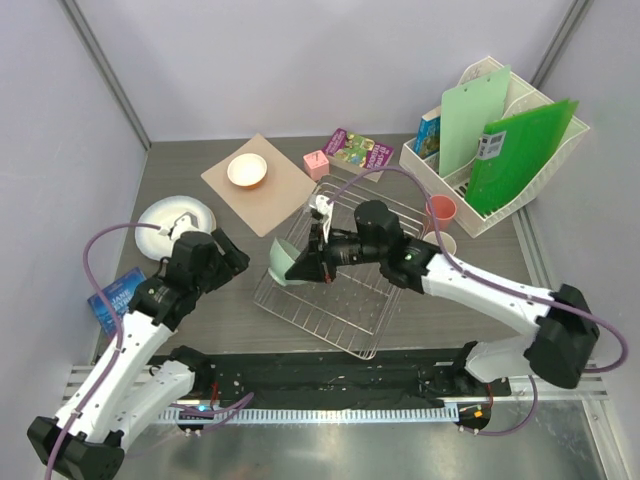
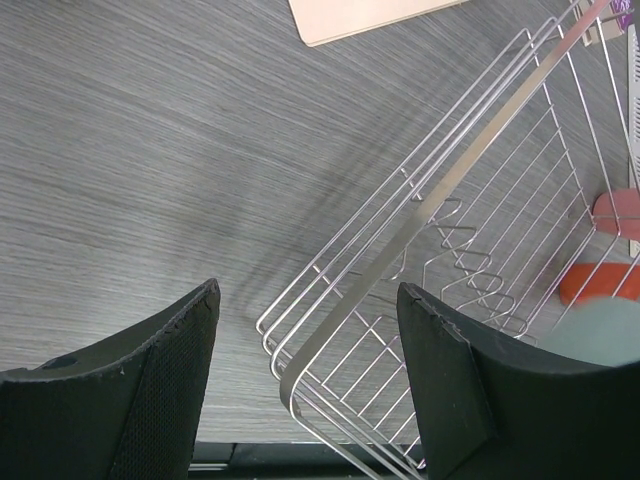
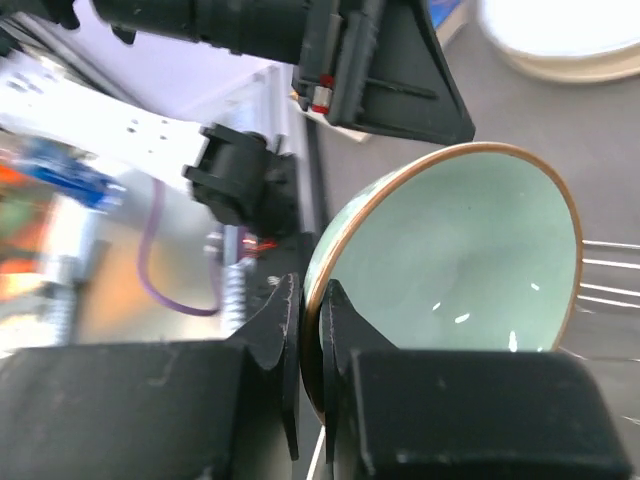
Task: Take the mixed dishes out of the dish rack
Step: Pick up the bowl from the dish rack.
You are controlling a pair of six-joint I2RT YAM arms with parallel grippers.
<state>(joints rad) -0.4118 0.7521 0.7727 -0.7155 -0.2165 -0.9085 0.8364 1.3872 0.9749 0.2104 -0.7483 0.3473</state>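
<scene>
Mid-frame, the right gripper [image 3: 308,312] pinches the round mint-green bowl [image 1: 282,262] by its rim over the silver wire dish rack [image 1: 340,320]; the left gripper [image 2: 308,298] gapes wide, empty.

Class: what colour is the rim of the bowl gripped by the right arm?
Orange-brown, edging the mint-green bowl; the right wrist view shows it best.

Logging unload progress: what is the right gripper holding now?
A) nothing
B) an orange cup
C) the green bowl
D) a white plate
C: in the right wrist view the right gripper is pinched on the rim of the green bowl, which the top view shows lifted and tilted at the rack's left edge.
</scene>
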